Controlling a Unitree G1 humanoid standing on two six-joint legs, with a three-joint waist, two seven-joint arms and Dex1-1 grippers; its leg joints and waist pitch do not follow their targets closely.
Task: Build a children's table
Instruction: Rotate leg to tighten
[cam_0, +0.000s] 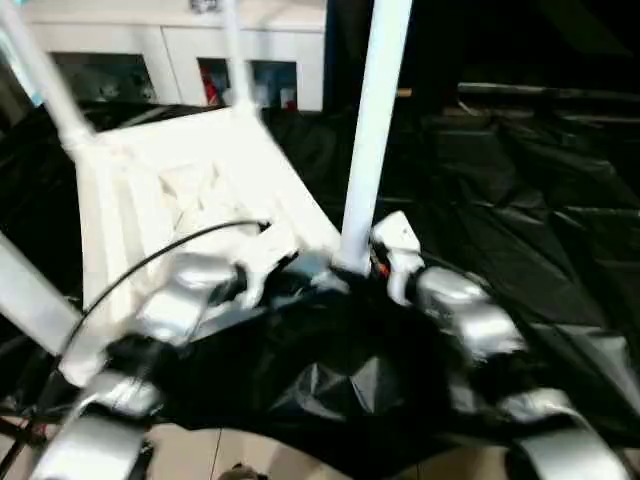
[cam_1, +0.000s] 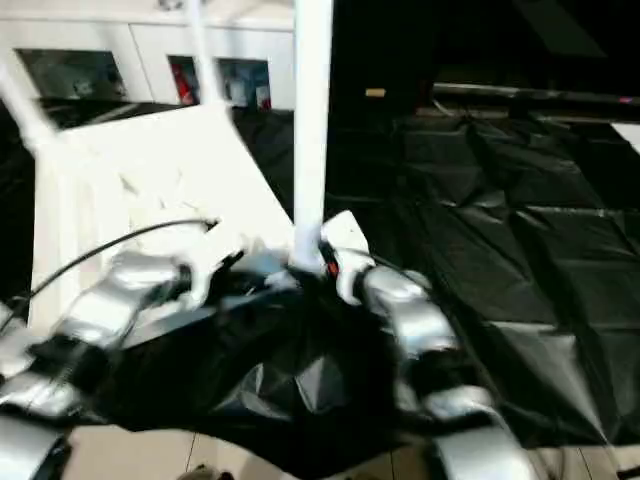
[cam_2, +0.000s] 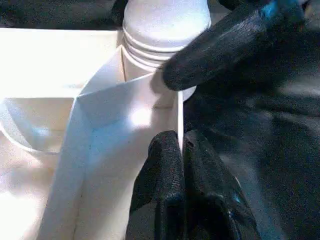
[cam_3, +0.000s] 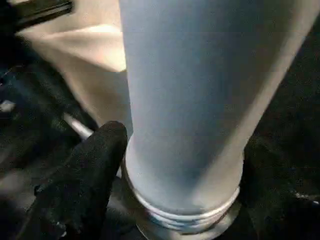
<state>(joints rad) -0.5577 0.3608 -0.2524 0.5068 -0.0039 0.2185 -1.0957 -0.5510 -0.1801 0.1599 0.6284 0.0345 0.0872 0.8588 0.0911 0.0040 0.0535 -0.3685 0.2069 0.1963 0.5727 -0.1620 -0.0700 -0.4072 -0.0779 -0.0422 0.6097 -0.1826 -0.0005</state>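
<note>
We take the near corner socket of the upturned table top as our mark. The leg stands upright in it. Our right claw straddles its base, fingers spread; our left claw, pressed together, rests just beside on the rim.

Open black sheeting from 1 to 4 o'clock; upright leg at 12 and overturned tabletop (ribbed) block 9 to 11.
</note>
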